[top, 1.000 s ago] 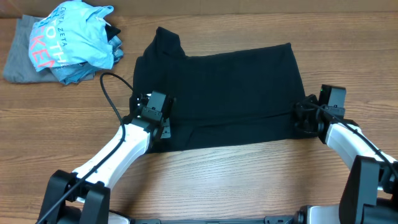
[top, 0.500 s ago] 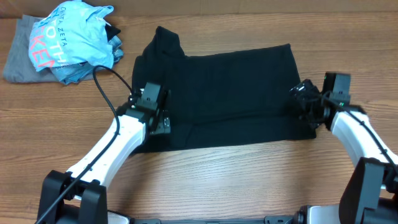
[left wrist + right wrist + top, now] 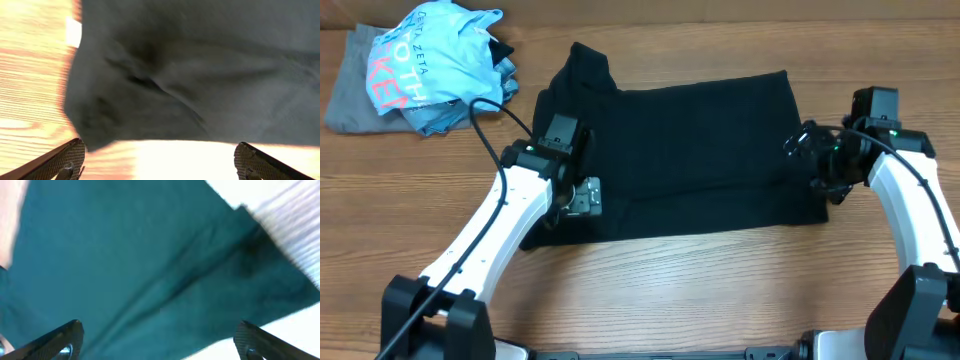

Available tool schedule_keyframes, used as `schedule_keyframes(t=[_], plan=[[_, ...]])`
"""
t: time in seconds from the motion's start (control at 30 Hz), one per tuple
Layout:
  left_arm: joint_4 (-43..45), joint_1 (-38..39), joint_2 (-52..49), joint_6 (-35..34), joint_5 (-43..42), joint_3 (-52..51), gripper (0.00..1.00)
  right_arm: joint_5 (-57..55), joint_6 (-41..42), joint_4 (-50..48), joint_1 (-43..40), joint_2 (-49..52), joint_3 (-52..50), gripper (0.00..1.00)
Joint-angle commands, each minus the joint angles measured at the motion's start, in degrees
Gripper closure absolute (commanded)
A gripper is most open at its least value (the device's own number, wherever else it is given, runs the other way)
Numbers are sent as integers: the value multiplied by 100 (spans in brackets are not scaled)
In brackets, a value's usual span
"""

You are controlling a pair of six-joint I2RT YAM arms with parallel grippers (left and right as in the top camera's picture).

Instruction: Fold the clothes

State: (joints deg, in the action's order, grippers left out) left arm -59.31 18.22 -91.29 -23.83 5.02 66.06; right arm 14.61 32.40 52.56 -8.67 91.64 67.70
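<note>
The clothes [image 3: 690,150], a black T-shirt, lie folded into a wide flat band across the middle of the table, one sleeve sticking out at the back left. My left gripper [image 3: 563,170] hovers over the shirt's left end, open, with nothing between its fingers. In the left wrist view the shirt's rumpled front left corner [image 3: 105,115] lies on the wood just beyond the spread gripper [image 3: 160,162]. My right gripper [image 3: 808,165] is open over the shirt's right end. In the right wrist view the fabric [image 3: 125,255] fills the space ahead of the empty gripper [image 3: 160,340].
A light blue shirt with pink lettering [image 3: 440,65] lies crumpled on a grey garment [image 3: 350,95] at the back left corner. The left arm's black cable [image 3: 492,135] loops up beside the shirt's left edge. Bare wooden table [image 3: 700,290] runs along the front.
Both grippers have opened and let go of the shirt's front edge. Each has risen.
</note>
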Motion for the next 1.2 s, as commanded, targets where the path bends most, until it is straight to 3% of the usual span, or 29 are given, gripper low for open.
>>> schedule_keyframes(t=[0.0, 0.27, 0.53, 0.63, 0.73, 0.8, 0.93, 1.07, 1.17], plan=[[-39, -42, -330, -85, -1196, -144, 2, 111, -140, -76, 232, 120, -256, 0], [48, 181, -1143, -389, -1475, -146, 2, 109, -138, -323, 531, 195, -446, 0], [538, 184, -1320, -385, -1515, -146, 9, 46, -140, -407, 533, 195, -446, 0], [651, 184, -1320, -380, -1513, -146, 21, 33, -138, -481, 533, 195, -476, 0], [737, 184, -1322, -317, -1491, -146, 51, -103, -136, -468, 535, 205, -476, 2], [765, 177, -1322, -317, -1486, -146, 64, -219, -136, -472, 535, 205, -518, 3], [774, 166, -1318, -319, -1493, -138, 69, -278, -133, -658, 535, 205, -778, 4], [857, 166, -1318, -319, -1493, -129, 89, -275, -68, -1008, 535, 216, -1121, 7], [892, 164, -1318, -317, -1488, -81, 91, -254, 142, -1276, 535, 227, -1416, 9]])
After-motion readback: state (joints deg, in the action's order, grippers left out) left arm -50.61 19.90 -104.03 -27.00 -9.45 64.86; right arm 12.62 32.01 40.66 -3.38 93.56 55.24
